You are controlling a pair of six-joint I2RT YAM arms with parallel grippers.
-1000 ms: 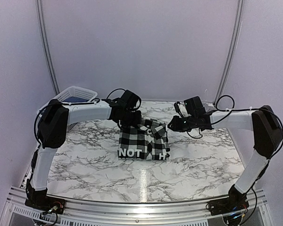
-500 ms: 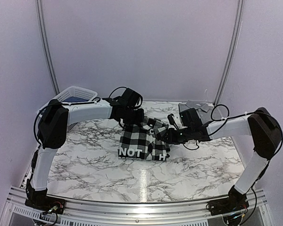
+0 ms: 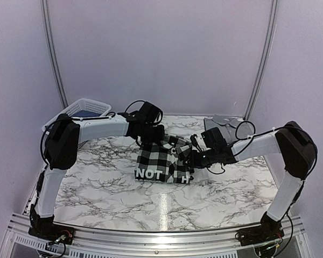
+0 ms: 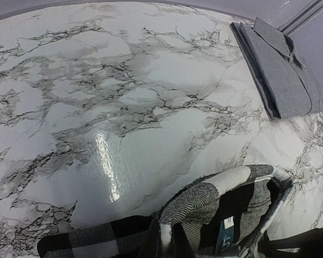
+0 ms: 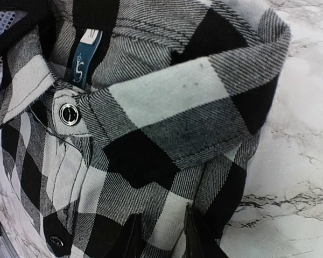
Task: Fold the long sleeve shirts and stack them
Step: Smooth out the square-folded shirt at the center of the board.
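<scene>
Checked shirt (image 3: pixel 162 161): folded, mid-bench (image 3: pixel 97 188); open marble to the front and both sides. Basket (image 3: pixel 86 109) far left, grey garment (image 3: pixel 222 121) far right. Left gripper (image 3: pixel 149 138): arm reaching inward, closed on the shirt's far edge. Right gripper (image 5: pixel 161 236): low at the shirt's right side, fingers (image 5: pixel 130 239) narrowly parted across cloth; hold uncertain.

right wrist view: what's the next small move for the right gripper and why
Probably close the right gripper on the checked shirt: its jaws stand slightly apart with a fold of the cloth between them, not yet pinched.
</scene>
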